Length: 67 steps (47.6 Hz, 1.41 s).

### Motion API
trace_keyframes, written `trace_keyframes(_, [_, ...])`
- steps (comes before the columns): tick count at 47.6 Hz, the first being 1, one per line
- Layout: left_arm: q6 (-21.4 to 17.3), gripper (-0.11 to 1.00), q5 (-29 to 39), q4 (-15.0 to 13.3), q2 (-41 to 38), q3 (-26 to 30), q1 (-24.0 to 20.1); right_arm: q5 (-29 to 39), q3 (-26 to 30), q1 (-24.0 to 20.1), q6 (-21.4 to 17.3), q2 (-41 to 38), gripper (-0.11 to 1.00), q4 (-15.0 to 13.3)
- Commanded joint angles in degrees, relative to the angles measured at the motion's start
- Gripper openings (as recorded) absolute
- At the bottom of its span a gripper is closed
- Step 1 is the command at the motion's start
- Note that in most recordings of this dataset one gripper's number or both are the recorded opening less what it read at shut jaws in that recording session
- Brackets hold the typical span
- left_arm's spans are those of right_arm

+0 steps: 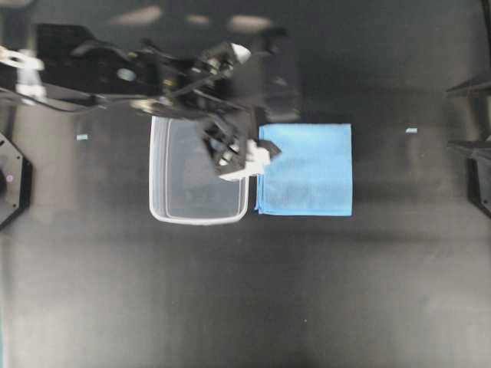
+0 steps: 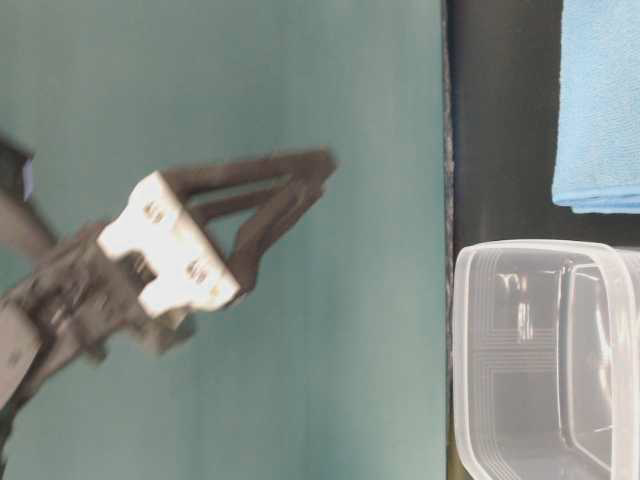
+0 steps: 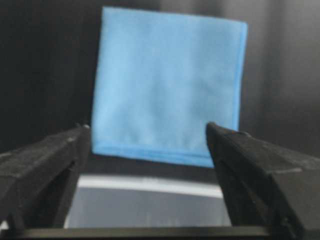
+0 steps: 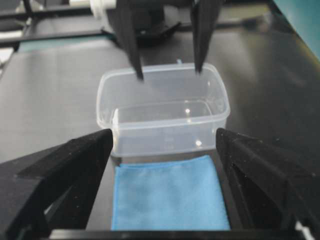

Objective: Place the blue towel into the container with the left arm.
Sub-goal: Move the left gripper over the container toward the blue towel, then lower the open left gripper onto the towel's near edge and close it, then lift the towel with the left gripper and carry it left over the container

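Observation:
The blue towel (image 1: 307,169) lies flat on the black table, just to the right of the clear container (image 1: 157,172), which holds nothing. My left gripper (image 1: 249,157) hangs open and empty above the container's right rim, at the towel's left edge. In the left wrist view its jaws stand wide apart (image 3: 147,129), with the container's rim (image 3: 150,184) below them and the towel (image 3: 165,85) ahead. The right wrist view shows the left gripper (image 4: 168,71) above the container (image 4: 165,122), and the towel (image 4: 167,195) in front. My right gripper (image 4: 164,137) is open and empty, back at the right edge (image 1: 464,116).
Two small bits of tape lie on the table, one at the left (image 1: 82,137) and one at the right (image 1: 411,130). A black mount (image 1: 11,180) stands at the left edge. A teal wall (image 2: 250,80) shows in the table-level view.

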<state>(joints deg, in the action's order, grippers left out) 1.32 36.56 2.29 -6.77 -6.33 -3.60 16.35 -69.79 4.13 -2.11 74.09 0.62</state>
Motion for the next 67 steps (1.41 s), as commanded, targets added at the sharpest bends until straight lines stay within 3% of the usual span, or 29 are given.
trace_keyframes(1, [-0.09, 0.91, 2.46, 0.26, -4.75, 4.57, 0.18, -0.09, 0.44, 0.0, -1.49, 0.53, 0.8, 0.26])
trace_keyframes(16, [-5.71, 0.9, 3.6, 0.26, -17.84, 11.6, 0.53, -0.18, 0.26, -0.26, -2.37, 3.69, 0.8, 0.26])
trace_keyframes(32, [-5.54, 0.9, 3.78, 0.26, -26.54, 16.08, 1.49, 0.0, 0.88, -0.44, -2.55, 4.92, 0.8, 0.26])
trace_keyframes(47, [-4.57, 0.85, 4.66, 0.26, -28.39, 16.0, 1.58, 0.0, 0.62, -0.44, -2.55, 4.92, 0.8, 0.26])
trace_keyframes(53, [-3.78, 0.67, 6.33, 0.26, -28.04, 16.08, 1.76, 0.0, 0.62, -0.44, -2.55, 4.92, 0.79, 0.26])
trace_keyframes(63, [-6.06, 0.12, 6.59, 0.26, -25.14, 17.23, 2.29, -0.09, 0.62, -0.44, -2.64, 4.92, 0.79, 0.26])
trace_keyframes(67, [-7.82, 0.06, 6.86, 0.26, -23.2, 17.75, 2.2, -0.26, 0.62, -0.44, -2.64, 5.01, 0.79, 0.26])
